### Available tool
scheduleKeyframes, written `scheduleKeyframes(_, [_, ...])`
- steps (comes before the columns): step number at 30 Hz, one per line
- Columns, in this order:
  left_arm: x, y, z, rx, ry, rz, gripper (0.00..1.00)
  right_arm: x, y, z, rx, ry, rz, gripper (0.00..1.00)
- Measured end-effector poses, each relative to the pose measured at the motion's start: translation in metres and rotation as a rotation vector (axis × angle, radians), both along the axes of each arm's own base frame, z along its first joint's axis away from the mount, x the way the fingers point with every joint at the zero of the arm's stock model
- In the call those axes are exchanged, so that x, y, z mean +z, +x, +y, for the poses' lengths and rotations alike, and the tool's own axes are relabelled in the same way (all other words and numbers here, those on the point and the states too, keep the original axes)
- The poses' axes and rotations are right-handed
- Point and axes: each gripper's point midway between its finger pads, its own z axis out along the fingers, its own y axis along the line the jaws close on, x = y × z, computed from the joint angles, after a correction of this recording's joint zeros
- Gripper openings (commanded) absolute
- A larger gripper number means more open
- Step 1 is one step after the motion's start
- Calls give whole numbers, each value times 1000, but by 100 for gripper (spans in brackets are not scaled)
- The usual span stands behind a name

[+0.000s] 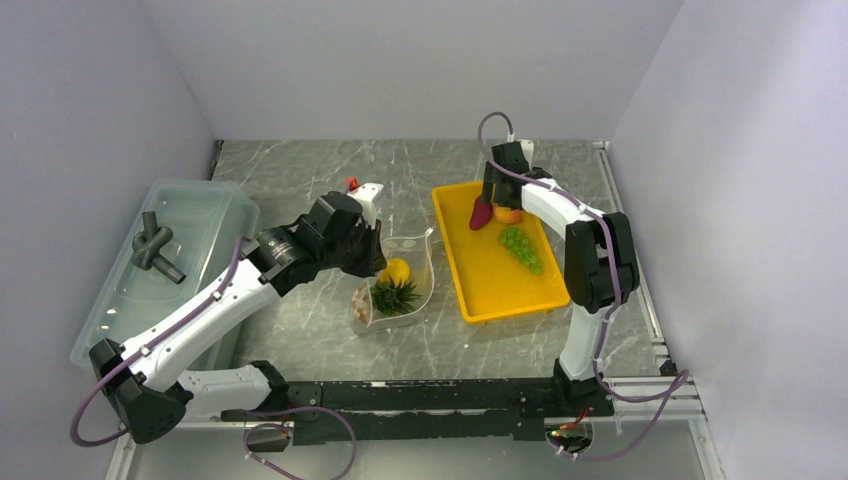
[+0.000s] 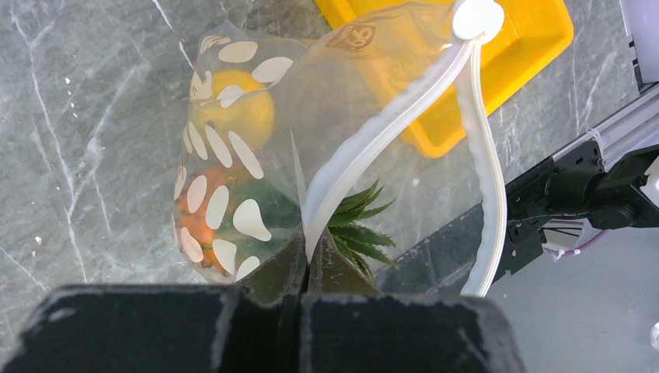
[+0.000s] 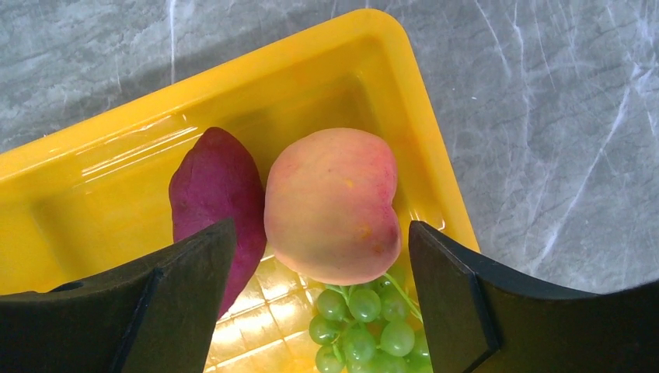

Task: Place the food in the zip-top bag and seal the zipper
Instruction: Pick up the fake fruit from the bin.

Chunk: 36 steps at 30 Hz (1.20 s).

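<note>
The left gripper [image 2: 305, 264] is pinched tight on the zipper [image 2: 388, 124]. The bag [image 2: 233, 163] spreads out just ahead of its fingertips with the mouth parted, the pineapple [image 2: 353, 229] right at the tips and a yellow fruit [image 2: 245, 116] farther out beyond it. The right gripper [image 3: 319, 256] stands wide over the tray [image 3: 311, 39] with the peach [image 3: 332, 206] between its fingers and clear of both, the purple piece [image 3: 214, 190] against the peach and partly behind the left finger, and the grapes [image 3: 365, 326] below the peach, nearer the palm.
</note>
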Motion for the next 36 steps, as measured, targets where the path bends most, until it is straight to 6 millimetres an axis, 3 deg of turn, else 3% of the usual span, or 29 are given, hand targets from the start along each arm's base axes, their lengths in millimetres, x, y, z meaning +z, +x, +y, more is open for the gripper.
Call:
scheduleKeyframes(8, [0,0,0,0,0,0,0,-15,1,1,1,-4,29,77])
scheduleKeyframes(13, [0,0,0,1,0,1,0,-23,0,2,9,3,48,67])
scheduleKeyframes(22, [3,-2,2,2,-5,-3,0,-23,1,2,9,11,46,44])
scheduleKeyframes(27, [5,-5,5,2,-7,-4,0,-23,1,2,11,17,47,39])
scheduleKeyframes(31, [5,-5,5,2,-8,-5,0,-13,1,4,19,33,29,36])
scheduleKeyframes(36, [6,-5,5,2,-9,-6,0,27,2,5,23,57,-54,35])
